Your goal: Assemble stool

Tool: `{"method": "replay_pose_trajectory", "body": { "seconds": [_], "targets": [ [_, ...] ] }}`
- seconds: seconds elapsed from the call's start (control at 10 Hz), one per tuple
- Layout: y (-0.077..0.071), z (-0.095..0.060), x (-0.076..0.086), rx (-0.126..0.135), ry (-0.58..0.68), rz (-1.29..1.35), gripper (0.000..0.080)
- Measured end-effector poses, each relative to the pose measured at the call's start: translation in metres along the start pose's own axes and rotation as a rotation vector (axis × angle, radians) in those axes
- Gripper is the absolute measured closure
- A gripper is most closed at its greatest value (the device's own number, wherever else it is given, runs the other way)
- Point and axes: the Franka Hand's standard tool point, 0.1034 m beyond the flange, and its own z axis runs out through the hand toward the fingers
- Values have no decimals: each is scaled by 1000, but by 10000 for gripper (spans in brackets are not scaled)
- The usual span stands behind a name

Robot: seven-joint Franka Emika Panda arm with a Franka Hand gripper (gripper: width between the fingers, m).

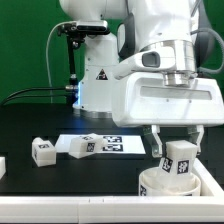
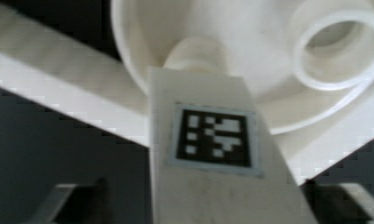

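Apparently the two-finger gripper (image 1: 178,147) is spread. In the wrist view its pale fingers (image 2: 72,203) stand either side of the short chunky white plastic leg (image 2: 210,140), with a dark gap on each flank, so they straddle it and do not pinch. That leg (image 1: 180,162) stands at a slant on the round, rimmed white plastic seat (image 1: 158,188) at the lower right of the exterior view; the disc also shows a round socket (image 2: 335,50) unfilled.

The step in hand looks like seating this leg. The next move probably calls for closing on it and twisting it home while keeping it at its slant.

Counted:
- one seat, with one leg on it
- two loose tagged legs, one (image 1: 42,152) at middle left and one (image 1: 78,147) lying on the thin white marker board (image 1: 115,146)
- a white piece (image 1: 2,166) cut by the left edge, perhaps a fourth leg
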Motion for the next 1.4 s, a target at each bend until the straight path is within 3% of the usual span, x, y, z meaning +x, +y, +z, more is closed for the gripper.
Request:
{"method": "replay_pose_trajectory", "body": {
  "seconds": [0.1, 0.4, 0.6, 0.8, 1.0, 1.4],
  "targets": [
    [1, -2, 6, 5, -7, 9, 188],
    [-8, -1, 8, 96, -260, 118, 152],
    [-12, -2, 10, 122, -348, 110, 151],
    [-11, -2, 11, 130, -351, 76, 151],
    [-4, -8, 15, 171, -368, -158, 151],
    [-4, -6, 13, 217, -350, -474, 151]
  ]
}}
